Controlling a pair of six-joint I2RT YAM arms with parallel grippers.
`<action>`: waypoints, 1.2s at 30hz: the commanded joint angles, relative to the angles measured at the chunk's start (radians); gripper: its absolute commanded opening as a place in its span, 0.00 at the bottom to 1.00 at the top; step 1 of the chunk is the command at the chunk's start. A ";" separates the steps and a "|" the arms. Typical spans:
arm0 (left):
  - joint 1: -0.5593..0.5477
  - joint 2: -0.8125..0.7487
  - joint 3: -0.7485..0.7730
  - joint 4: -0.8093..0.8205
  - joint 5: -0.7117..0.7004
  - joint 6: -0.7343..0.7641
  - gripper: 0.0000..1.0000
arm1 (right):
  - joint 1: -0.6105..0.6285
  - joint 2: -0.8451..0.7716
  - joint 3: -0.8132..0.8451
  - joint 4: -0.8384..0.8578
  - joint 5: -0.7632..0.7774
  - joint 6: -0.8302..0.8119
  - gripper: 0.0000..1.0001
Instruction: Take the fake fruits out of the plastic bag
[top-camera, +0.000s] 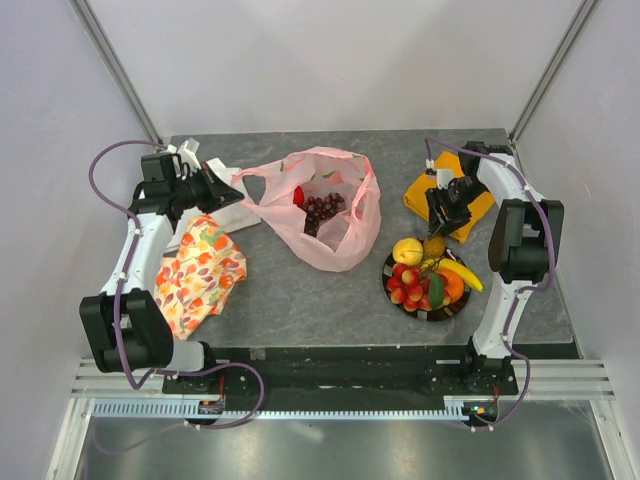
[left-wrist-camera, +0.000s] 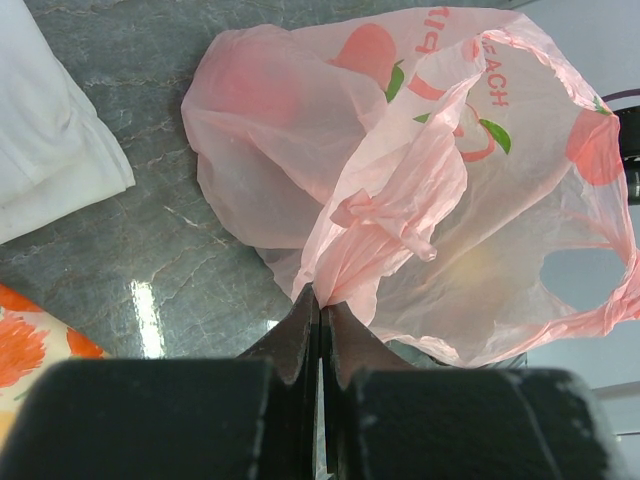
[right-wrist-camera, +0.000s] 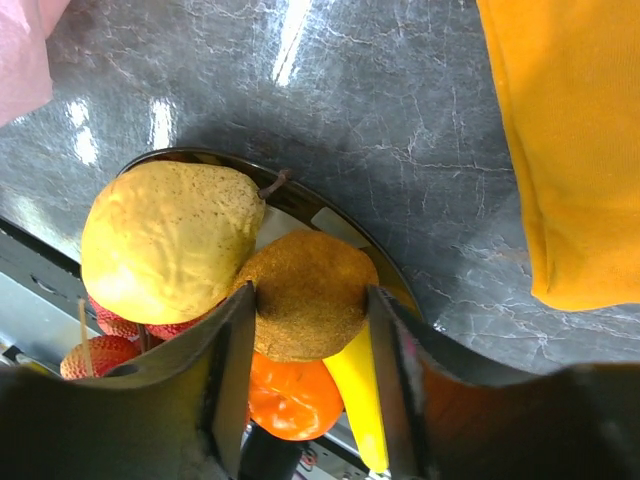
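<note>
A: Left pincer (left-wrist-camera: 320, 300)?
B: Clamped tight on a bunched edge of the pink plastic bag (top-camera: 335, 250). The bag lies mid-bench (top-camera: 300, 300), mouth open.
A: Fruits inside?
B: Dark grape bunch (top-camera: 322, 210) and something red (top-camera: 298, 195). The rest are piled on the dark plate (top-camera: 436, 317) at right: yellow fruit (right-wrist-camera: 165, 240), banana (top-camera: 462, 272), orange (right-wrist-camera: 293, 395), red berries (top-camera: 405, 285).
A: Right pincer (right-wrist-camera: 310, 300)?
B: Half wide over the plate, fingers flanking the brown oval fruit (right-wrist-camera: 305, 320). Can't tell if it's gripping.

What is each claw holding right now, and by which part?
The left claw pinches the pink bag by a bunched fold at its edge. The right claw brackets the brown fruit by its sides; whether it grips cannot be told.
</note>
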 joint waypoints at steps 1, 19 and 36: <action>-0.002 0.004 0.023 0.007 0.000 0.040 0.02 | 0.003 0.005 0.012 -0.005 -0.006 0.015 0.58; -0.008 0.010 0.037 0.015 0.055 0.037 0.02 | -0.069 -0.099 0.315 -0.025 -0.045 -0.083 0.98; -0.030 -0.099 -0.041 0.015 0.079 -0.006 0.02 | 0.543 -0.038 0.463 0.407 -0.250 0.110 0.62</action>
